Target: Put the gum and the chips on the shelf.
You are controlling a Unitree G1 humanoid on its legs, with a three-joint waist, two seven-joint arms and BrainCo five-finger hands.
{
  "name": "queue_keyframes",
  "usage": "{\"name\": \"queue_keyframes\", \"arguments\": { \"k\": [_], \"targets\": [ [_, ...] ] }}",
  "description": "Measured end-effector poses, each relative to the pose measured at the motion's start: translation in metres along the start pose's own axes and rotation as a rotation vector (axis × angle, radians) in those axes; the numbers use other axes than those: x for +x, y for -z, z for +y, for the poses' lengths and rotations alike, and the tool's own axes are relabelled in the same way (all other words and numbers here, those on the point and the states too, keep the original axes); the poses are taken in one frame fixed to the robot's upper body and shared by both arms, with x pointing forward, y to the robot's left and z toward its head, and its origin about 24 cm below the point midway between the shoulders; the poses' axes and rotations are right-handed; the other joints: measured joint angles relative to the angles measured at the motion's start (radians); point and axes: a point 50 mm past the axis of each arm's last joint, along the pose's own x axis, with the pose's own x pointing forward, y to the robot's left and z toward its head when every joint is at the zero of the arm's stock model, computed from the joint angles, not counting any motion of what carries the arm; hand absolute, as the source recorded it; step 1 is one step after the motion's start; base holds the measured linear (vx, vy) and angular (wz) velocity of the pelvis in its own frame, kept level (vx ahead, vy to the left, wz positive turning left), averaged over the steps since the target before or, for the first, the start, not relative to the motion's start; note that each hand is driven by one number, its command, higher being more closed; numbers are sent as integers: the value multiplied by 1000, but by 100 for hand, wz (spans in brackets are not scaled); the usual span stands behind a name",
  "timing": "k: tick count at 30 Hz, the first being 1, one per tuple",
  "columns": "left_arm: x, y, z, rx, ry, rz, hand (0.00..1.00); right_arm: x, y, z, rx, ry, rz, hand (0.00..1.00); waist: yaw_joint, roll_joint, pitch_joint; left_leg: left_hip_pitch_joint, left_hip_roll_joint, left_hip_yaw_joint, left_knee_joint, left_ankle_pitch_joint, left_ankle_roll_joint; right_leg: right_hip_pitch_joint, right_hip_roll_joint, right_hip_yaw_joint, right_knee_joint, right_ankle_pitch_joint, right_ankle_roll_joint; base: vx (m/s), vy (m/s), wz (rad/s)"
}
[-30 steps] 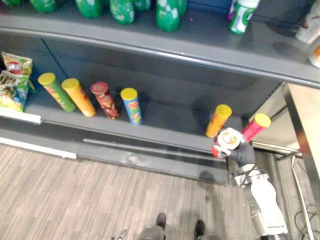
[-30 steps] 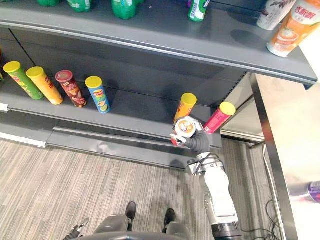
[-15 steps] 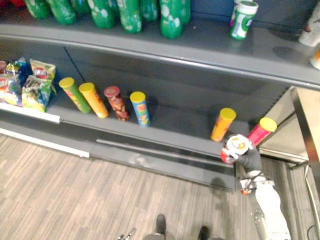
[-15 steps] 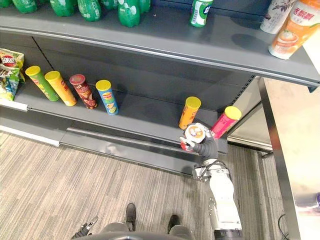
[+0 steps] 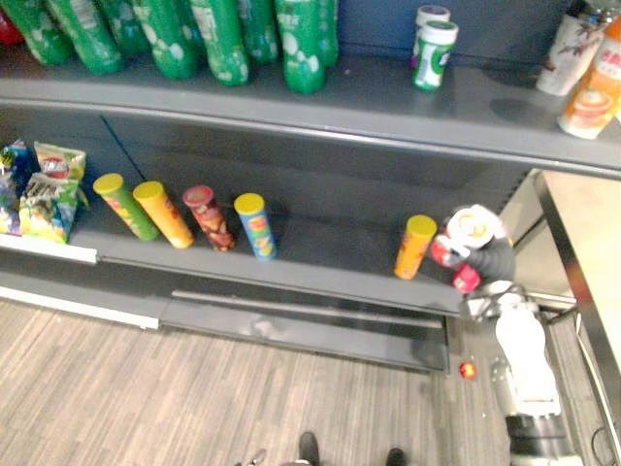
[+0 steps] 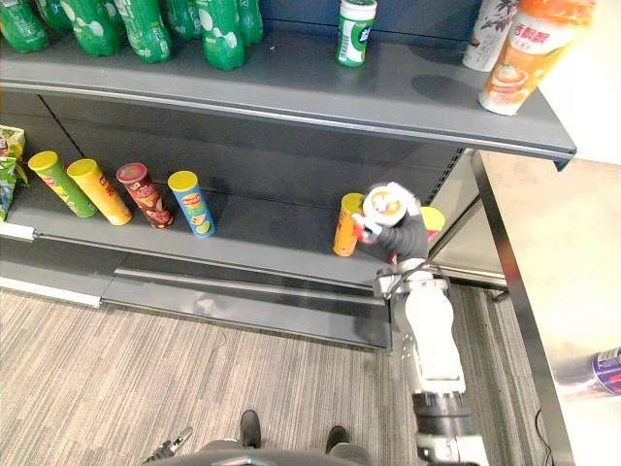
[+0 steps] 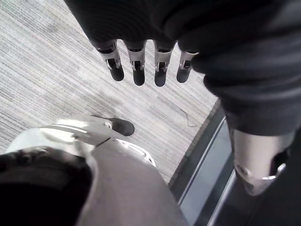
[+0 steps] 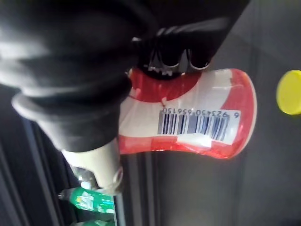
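Holds the red-and-white gum bottle in the right hand, with fingers curled tightly round its side. Carries it tilted at the right end of the lower shelf, just beside the orange can and in front of a yellow-lidded can; cannot tell whether it touches the shelf. Hangs the left hand over the floor with straight fingers, grasping nothing.

Barcode digits on red-white container
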Motion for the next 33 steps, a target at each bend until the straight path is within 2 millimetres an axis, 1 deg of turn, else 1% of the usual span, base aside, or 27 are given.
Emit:
{"name": "queue_keyframes", "arguments": {
  "k": [4,8,12,18,19,20,23,25,28,30,33],
  "targets": [
    [-1,6,2,8,-8,32,0,17,-18,-8,-33,19,-75,100,-1,4,-6,6,9,0,0,2,0,2,9,8,0,6,-5,-44,-10,-7],
    [-1,7,2,14,-8,37,0,30,-33,-8,-32,11,-132,100,0,5,-8,7,14,3,0,7,-5,2,15,12,-2,10,-8,-48,-1,-3],
    [-1,8,3,21,-8,41,0,45,-49,0,-2,-13,-194,100,1,3,-10,7,23,13,0,16,-8,3,24,17,-14,22,-11,-35,-5,-6],
    [-1,9,5,29,-9,56,0,63,-62,12,-6,-87,-227,100,2,-1,-13,8,27,20,0,21,-8,2,26,19,-17,25,-11,-2,1,-1],
    [-2,10,7,29,-12,59,0,69,-65,15,4,-100,-233,100,1,-4,-15,8,28,23,0,21,-8,2,27,22,-22,28,-11,14,7,-6],
    [-2,10,8,30,-13,58,0,72,-67,15,9,-102,-236,100,1,-5,-17,8,28,24,0,21,-8,3,28,22,-26,32,-11,22,2,-6],
    [-2,10,9,34,-14,60,0,89,-77,15,-12,-117,-252,100,4,-12,-21,7,28,24,-1,22,-8,6,29,22,-31,37,-11,34,2,0],
    [-2,10,8,47,-6,66,0,105,-88,19,-30,-142,-266,100,10,-13,-22,7,29,24,-1,23,-7,7,30,21,-34,41,-15,18,2,0],
    [-2,10,8,44,0,66,0,119,-94,21,-32,-154,-249,100,17,-14,-22,7,31,22,-1,26,-4,15,34,19,-46,46,-16,11,-1,0],
    [-2,10,7,35,4,66,0,127,-95,23,-19,-160,-224,100,26,-15,-22,7,34,20,-1,27,-5,17,37,18,-50,46,-16,15,-8,1],
    [-2,10,7,28,5,69,0,140,-94,27,0,-168,-183,100,28,-15,-22,6,36,17,-1,27,-6,17,39,15,-52,46,-16,0,0,0]
  ]
}}
